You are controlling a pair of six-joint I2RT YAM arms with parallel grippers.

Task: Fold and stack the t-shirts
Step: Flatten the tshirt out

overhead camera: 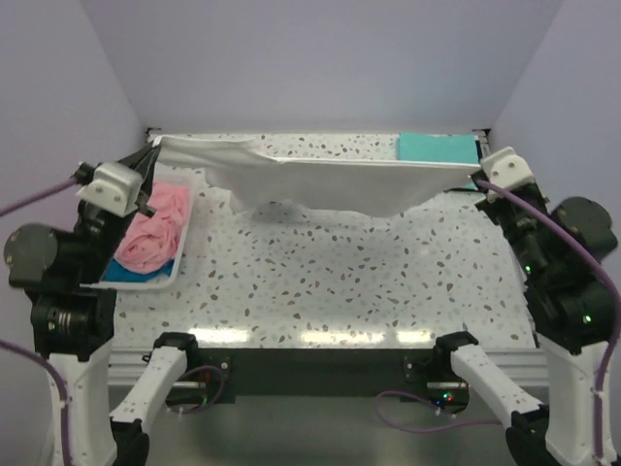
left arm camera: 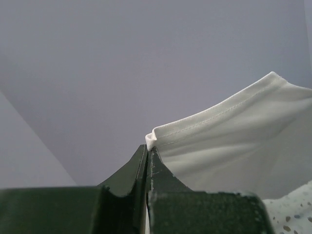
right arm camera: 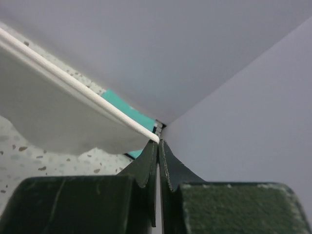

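The left gripper (overhead camera: 153, 144) and right gripper (overhead camera: 474, 175), each clamped on an edge, stretch the white t-shirt (overhead camera: 320, 184) above the far side of the table (overhead camera: 320, 282); a folded teal t-shirt (overhead camera: 437, 148) lies at the far right corner.

- Stretched t-shirt (overhead camera: 320, 180) spans above the counter (overhead camera: 320, 291), ten to two o'clock.
- Folded t-shirt (overhead camera: 437, 148) lies behind it at one o'clock.
- Basket (overhead camera: 136, 284) at nine o'clock holds top t-shirt (overhead camera: 153, 228) over bottom t-shirt (overhead camera: 146, 273).
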